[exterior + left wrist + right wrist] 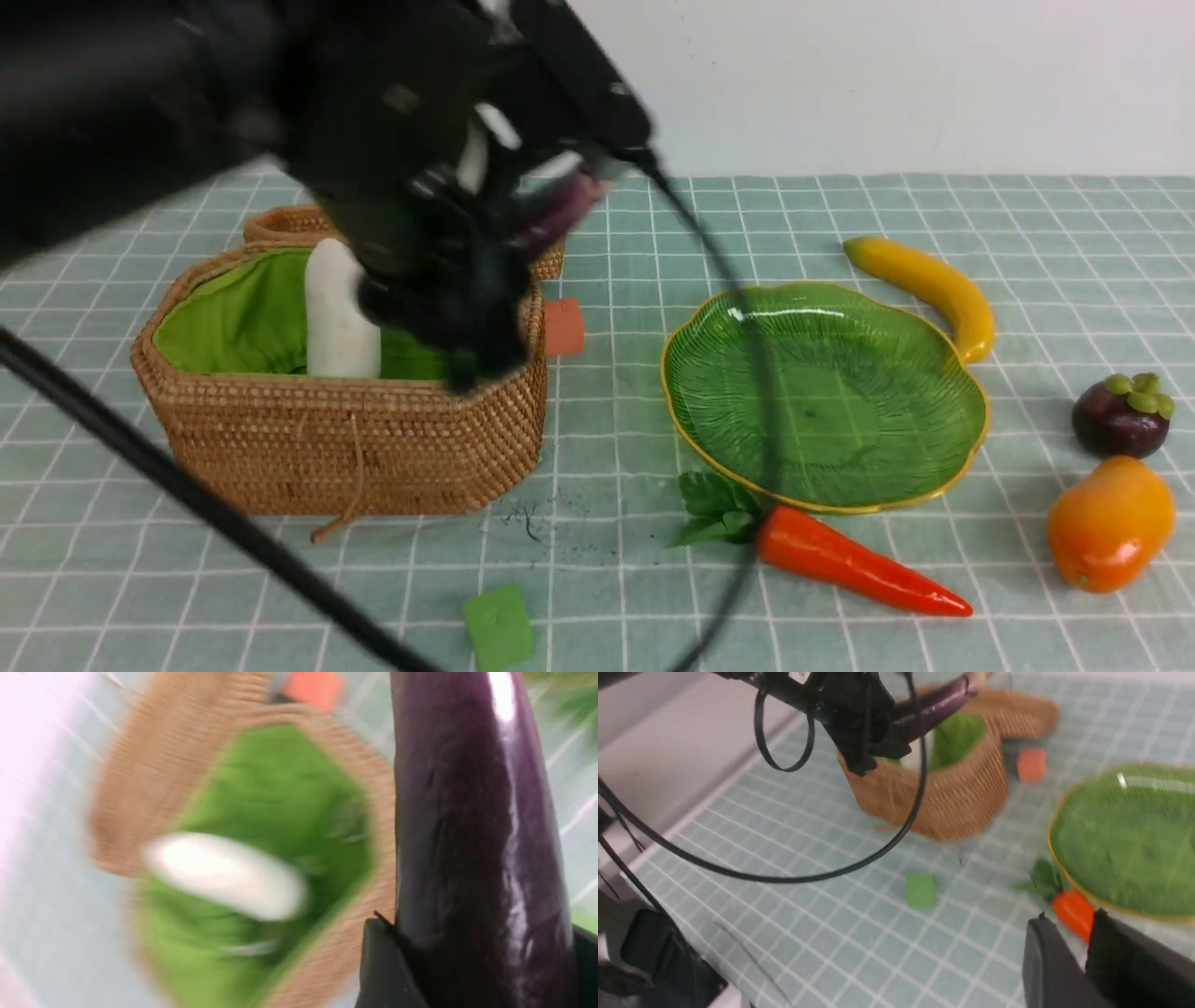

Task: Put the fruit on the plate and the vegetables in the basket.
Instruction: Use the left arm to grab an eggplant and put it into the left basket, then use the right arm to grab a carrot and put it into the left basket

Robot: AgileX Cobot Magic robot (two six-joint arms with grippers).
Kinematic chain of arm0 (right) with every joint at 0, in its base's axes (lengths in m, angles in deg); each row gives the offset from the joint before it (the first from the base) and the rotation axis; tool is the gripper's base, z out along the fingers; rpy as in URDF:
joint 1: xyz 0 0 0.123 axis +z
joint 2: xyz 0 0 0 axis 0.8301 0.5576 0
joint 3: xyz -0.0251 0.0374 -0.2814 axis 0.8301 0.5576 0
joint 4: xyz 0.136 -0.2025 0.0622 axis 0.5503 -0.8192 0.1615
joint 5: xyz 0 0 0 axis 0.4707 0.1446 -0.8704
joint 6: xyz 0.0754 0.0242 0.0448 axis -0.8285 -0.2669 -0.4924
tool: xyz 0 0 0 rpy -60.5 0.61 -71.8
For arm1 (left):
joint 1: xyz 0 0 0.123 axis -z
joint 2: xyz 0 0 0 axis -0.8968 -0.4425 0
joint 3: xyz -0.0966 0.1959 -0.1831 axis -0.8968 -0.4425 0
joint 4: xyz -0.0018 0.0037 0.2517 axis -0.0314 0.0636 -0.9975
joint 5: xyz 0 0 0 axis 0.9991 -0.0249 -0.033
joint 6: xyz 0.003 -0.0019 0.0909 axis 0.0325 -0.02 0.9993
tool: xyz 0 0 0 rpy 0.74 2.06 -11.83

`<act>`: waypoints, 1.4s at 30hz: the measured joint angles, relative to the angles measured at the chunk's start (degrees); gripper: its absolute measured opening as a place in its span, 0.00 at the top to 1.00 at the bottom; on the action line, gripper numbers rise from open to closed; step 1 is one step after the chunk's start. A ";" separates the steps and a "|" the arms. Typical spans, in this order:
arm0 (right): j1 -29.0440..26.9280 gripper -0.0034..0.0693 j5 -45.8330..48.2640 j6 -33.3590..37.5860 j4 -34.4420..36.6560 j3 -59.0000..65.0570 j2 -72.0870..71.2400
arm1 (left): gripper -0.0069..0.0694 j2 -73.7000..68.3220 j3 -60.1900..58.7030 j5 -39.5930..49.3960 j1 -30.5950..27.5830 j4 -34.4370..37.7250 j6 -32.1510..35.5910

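orange cube (564, 327) on checked teal cloth (934, 215), below left gripper (537, 210), slightly to its right; green cube (498, 625) well apart from it, toward camera; dark scuffs (527, 523) between the cubes; white wall (887, 84) behind

radish (341, 317) upright in basket (345, 448), lining (233, 322) free beside

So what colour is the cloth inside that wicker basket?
Bright green; the lining of the basket shows best in the front view.

Left claw (527, 224) raised, clamped on eggplant (467, 835), right claw (1087, 938) fingers close together
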 joint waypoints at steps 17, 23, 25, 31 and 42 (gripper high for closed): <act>0.00 0.74 -3.33 1.46 -0.15 0.04 0.00 | 0.39 -8.99 -0.19 -7.57 -20.30 9.11 28.09; 0.00 0.74 -2.81 1.46 -0.15 0.04 0.00 | 0.25 -8.99 -0.19 -8.01 -20.30 5.80 28.09; 0.00 0.74 -2.54 1.46 -0.15 0.04 0.00 | 0.22 -8.99 -0.19 -8.01 -20.35 5.39 28.06; 0.00 0.73 -1.29 1.46 -0.15 0.04 0.00 | 0.19 -8.90 -0.19 -8.19 -20.24 6.00 27.04; 0.00 0.73 11.09 0.10 -6.19 -0.56 9.60 | 0.93 3.51 -0.72 -5.78 -8.52 16.00 -8.13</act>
